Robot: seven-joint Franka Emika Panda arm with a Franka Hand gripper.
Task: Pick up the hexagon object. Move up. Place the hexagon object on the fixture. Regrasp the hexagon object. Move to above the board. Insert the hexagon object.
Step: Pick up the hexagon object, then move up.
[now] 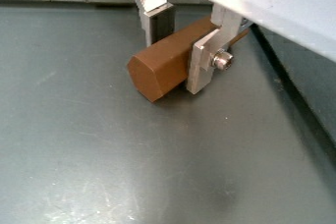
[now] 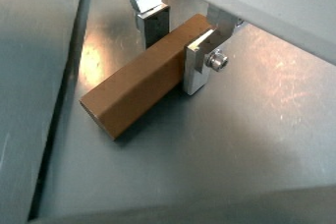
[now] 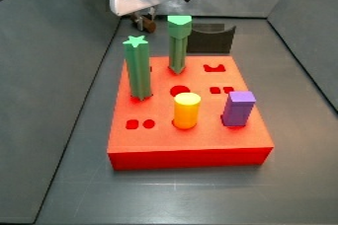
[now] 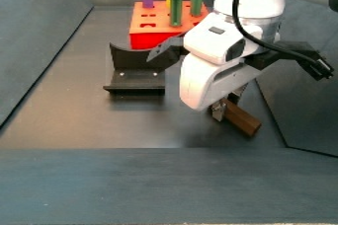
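Down at floor level, gripper (image 2: 175,46) straddling one end of the hexagon object (image 2: 136,90), a short brown peg lying flat on the grey floor. In both wrist views, silver fingers (image 1: 205,63) on either flank of the peg, dark pads close against its sides; whether already squeezing or only alongside, cannot tell, since no gap and no lift shows. Most of the peg's length sticking out beyond the fingertips, only the near end between them. In a side view, the same peg (image 4: 242,117) resting on the floor beneath the gripper (image 4: 224,109), with the fixture (image 4: 133,72) well apart to one side and the board (image 4: 158,24) farther off behind it. Board (image 3: 185,120) loaded with a star-topped green post (image 3: 137,67), a pentagon-topped green post (image 3: 179,43), a yellow cylinder (image 3: 187,110) and a purple block (image 3: 238,108). Judged as the pick-up step, well under way. Peg likely rigid, light and smooth-faced, probably plastic or wood: no give under the pads, some risk of pivoting when gripped so near one end. Flat opposite faces best for the pads; a firm, square clamp advisable before rising.
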